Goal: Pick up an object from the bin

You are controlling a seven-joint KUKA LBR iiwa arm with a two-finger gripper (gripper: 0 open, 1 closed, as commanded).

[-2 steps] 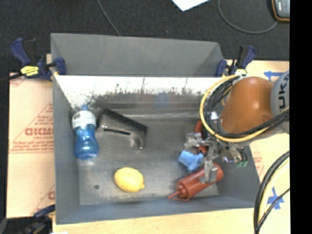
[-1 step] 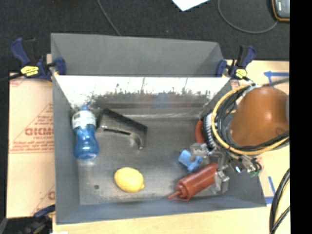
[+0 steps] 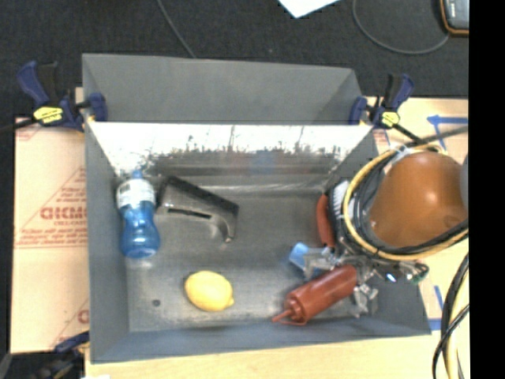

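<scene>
Where the red bottle lies, the end effector hangs.

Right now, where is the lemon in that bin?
In the camera view the lemon lies left of centre near the lower edge of the bin, between the blue bottle on its upper left and the red bottle on its right.

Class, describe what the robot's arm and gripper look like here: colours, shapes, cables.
The wrist wears a rounded, glossy orange-brown cover, ringed by looped black, yellow and white cables. Beneath it sits a small grey metal gripper.
</scene>
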